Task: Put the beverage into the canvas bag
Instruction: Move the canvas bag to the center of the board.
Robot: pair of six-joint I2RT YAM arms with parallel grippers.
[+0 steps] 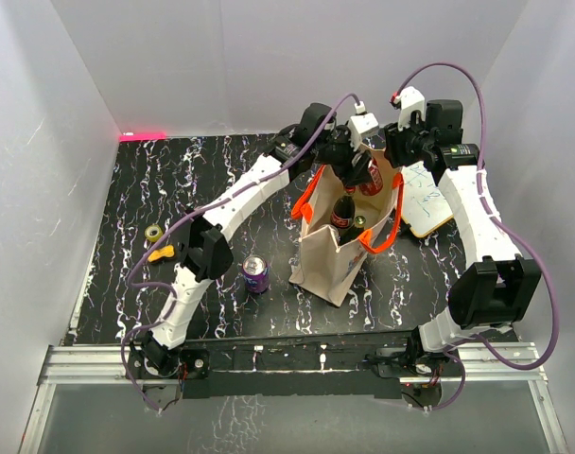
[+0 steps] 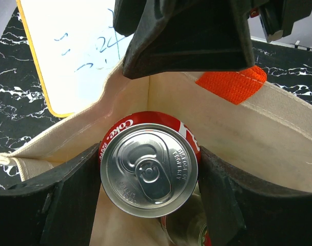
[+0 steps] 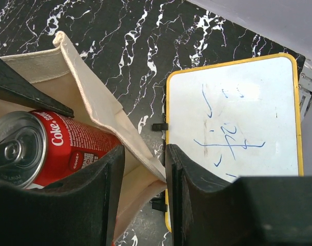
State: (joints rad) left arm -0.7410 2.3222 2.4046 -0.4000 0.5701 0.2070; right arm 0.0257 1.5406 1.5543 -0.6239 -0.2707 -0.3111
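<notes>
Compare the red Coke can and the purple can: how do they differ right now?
Colour: the Coke can is red, the purple can purple. State: the Coke can is clamped in the left gripper; nothing touches the purple can. Place: the Coke can is in the mouth of the canvas bag; the purple can stands upright on the table, outside the bag. Shared: both are drink cans.
</notes>
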